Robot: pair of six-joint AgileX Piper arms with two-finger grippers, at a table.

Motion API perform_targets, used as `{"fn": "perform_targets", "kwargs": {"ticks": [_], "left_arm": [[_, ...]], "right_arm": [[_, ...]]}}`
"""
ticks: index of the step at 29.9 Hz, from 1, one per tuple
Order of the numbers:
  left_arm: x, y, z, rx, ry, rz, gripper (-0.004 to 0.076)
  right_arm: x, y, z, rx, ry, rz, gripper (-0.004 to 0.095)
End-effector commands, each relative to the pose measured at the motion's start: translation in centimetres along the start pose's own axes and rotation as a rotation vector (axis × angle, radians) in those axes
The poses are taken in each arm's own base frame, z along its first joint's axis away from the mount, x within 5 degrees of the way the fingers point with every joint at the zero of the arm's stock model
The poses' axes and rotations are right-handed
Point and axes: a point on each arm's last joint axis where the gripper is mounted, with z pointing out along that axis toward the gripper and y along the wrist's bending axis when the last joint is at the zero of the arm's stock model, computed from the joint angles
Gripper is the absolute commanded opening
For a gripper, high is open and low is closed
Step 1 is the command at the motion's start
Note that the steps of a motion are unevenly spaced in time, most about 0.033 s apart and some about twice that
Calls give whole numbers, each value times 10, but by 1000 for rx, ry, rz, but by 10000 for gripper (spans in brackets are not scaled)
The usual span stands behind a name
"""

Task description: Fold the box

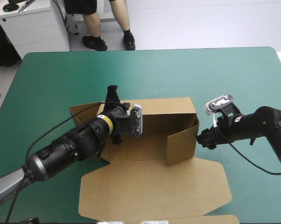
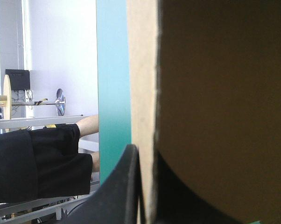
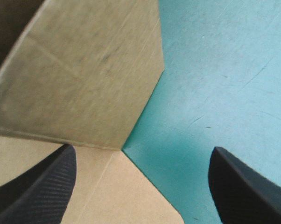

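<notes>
**1 box, 2 grippers: L clamped on board, R wide open**

Count: 1 brown box (image 1: 165, 111), 2 grippers, 1 table (image 1: 234, 70).

Box sits approx mid-table, a bit toward the near edge. Back wall (image 1: 171, 108) stands upright. Right wall (image 1: 193, 135) is also raised, w/ a short flap turned in along the front. Lid (image 1: 154, 189) lies flat on the cover, toward the near edge. Left side panel (image 1: 82, 113) splays outward.

Left gripper (image 2: 146, 156): all but closed, w/ 1 sheet of board pinched in it. 1 black finger (image 2: 117, 196) presses the sheet's paler face on the cover's side; the other sits on the dark face. In the high view its arm crosses the box's left end, wrist near the back wall's left end. Which panel it pinches: can't tell.

Right gripper (image 3: 143, 149): black fingers (image 3: 42, 186) stand wide apart, nothing between them. It sits low, just outside the right wall near the front corner. The raised wall's corner is ahead of it. Flat board lies under 1 finger, bare cover under the other.

Surface: 1 teal-green cover (image 1: 52, 84), plain, w/ fine scuffs in the right wrist view.

Room: pale floor (image 1: 201, 23) beyond the far edge, and 1 white drawer unit (image 1: 33, 28) off the far-left corner.
</notes>
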Motion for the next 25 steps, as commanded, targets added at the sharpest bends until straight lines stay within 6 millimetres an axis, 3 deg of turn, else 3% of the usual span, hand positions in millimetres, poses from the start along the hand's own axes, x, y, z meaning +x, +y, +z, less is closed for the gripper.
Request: {"fn": "perform_targets", "kwargs": {"ticks": [1,12,25], "left_arm": [[-4,8,-10,-34,-32,-26,-8],[-5,8,-10,-30,-38,-37,-8],[-8,-5,5,52,-12,-67,-8]], "right_arm": [[-6,6,-11,-25,-67,-35,714],[-22,13,6,-190,-174,-27,714],[-27,12,7,-148,-226,-48,714]]}}
